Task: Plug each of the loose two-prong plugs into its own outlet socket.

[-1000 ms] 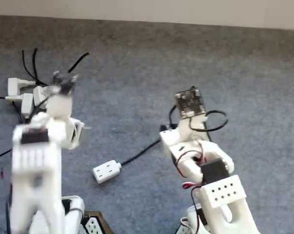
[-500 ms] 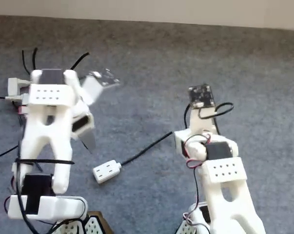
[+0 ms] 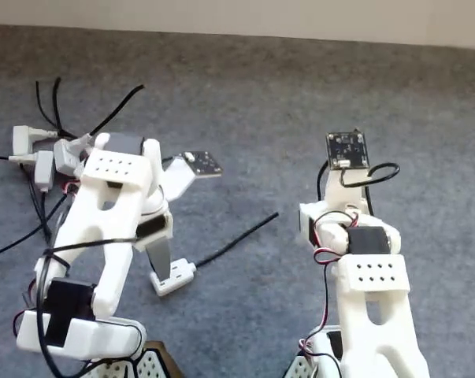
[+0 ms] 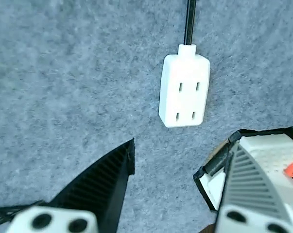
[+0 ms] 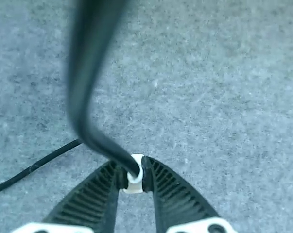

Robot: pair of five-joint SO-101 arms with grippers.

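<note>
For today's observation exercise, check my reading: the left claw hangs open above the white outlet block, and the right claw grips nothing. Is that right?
Not quite. The right wrist view shows the right claw shut on a small white plug with a black cord. The rest stands: the left claw hangs open above the white outlet block.

No text, label, number or sign can be read, not even on the outlet socket point(image 4: 184, 90).

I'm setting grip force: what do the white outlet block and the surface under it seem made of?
The outlet block looks like smooth, hard moulded white plastic: crisp edges, clean slots. The surface looks like grey short-pile carpet or felt: fuzzy, mottled, matte.
</note>
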